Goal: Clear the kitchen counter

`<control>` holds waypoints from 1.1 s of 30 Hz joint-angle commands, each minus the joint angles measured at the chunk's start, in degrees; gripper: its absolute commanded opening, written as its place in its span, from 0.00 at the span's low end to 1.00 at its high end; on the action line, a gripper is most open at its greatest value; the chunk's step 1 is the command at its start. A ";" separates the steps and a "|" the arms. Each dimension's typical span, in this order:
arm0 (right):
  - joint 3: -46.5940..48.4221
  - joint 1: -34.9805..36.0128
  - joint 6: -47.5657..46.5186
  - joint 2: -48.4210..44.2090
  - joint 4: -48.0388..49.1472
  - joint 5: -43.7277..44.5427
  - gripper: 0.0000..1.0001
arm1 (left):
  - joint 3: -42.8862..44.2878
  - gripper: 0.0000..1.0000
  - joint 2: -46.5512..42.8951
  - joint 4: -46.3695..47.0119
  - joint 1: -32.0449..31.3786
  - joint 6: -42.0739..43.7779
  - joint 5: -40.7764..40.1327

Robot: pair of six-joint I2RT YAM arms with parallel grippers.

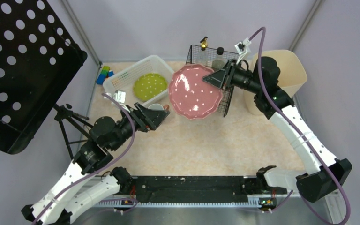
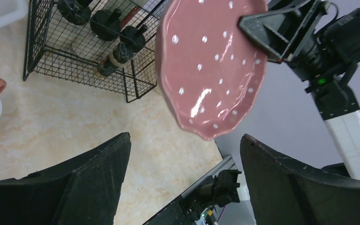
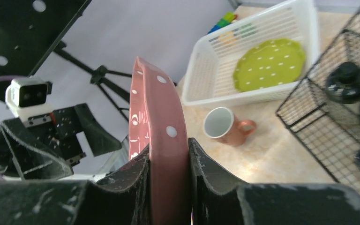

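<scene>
My right gripper (image 1: 214, 78) is shut on the rim of a pink plate with white dots (image 1: 194, 91) and holds it above the beige marbled kitchen counter (image 1: 206, 140); in the right wrist view the plate (image 3: 157, 126) stands edge-on between the fingers (image 3: 201, 173). The plate also shows in the left wrist view (image 2: 206, 70). My left gripper (image 1: 161, 114) is open and empty, high above a pink mug (image 3: 225, 126) near the white basket (image 1: 126, 77). A green dotted plate (image 1: 150, 86) lies in that basket.
A black wire rack (image 1: 211, 56) with dark bottles stands at the back behind the pink plate. A beige bin (image 1: 288, 70) is at the back right. Coloured blocks (image 1: 104, 74) lie at the back left. A black perforated panel (image 1: 18, 70) on a tripod stands left.
</scene>
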 commanded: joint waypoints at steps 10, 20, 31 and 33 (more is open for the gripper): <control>1.54 13.45 6.79 -1.98 18.33 -2.77 0.00 | -3.38 0.91 -2.86 7.35 0.16 -3.30 -2.09; -1.00 17.69 6.10 0.38 21.48 -0.90 0.00 | -3.93 0.71 -5.11 8.02 0.16 -3.00 -2.25; -3.07 17.78 7.20 4.03 25.45 -2.01 0.00 | -5.64 0.38 -7.78 8.43 0.16 -3.93 0.78; -3.63 17.78 7.14 4.13 25.79 -2.18 0.00 | -5.94 0.33 -8.03 8.95 0.16 -4.16 1.43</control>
